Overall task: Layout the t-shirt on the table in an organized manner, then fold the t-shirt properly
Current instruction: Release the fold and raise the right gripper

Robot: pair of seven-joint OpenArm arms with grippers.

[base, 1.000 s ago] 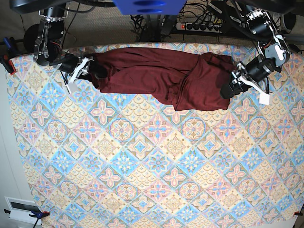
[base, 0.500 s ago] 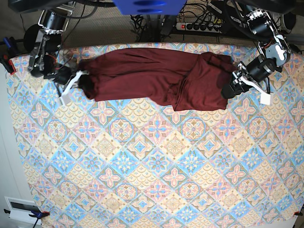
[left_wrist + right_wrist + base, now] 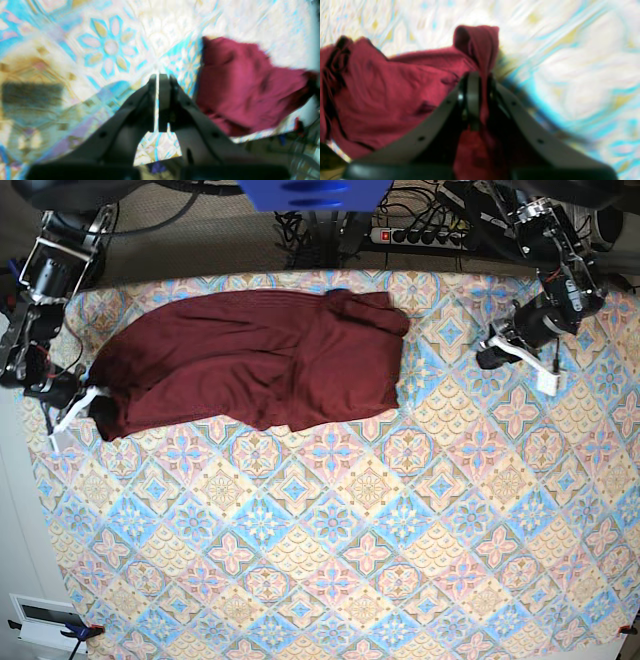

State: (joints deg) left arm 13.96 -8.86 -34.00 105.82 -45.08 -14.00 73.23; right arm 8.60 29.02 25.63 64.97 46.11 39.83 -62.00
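In the left wrist view, the left claw [image 3: 158, 103] sits in the lower middle of the frame with its jaws brought together to a thin slit and nothing between them. It hangs over the patterned worktop [image 3: 105, 47], and the t-shirt [image 3: 245, 85] lies apart from it at the right of the frame, so this arm has no hold on the cloth.

In the right wrist view, the right claw [image 3: 480, 100] is pinched on a narrow fold of the t-shirt [image 3: 395, 87]; a loop of fabric stands up above the jaws at upper centre while the rest spreads to the left. The grip looks meant to pull that end outward.

In the base view, the t-shirt [image 3: 250, 360] lies bunched across the upper left of the worktop [image 3: 350, 560], not yet flat. The right claw [image 3: 88, 402] is at the far left edge, on the garment's end. The left claw [image 3: 492, 352] is at the upper right, well clear of the cloth. Judging from this, spreading the garment is only partly done and that arm needs a fresh grasp
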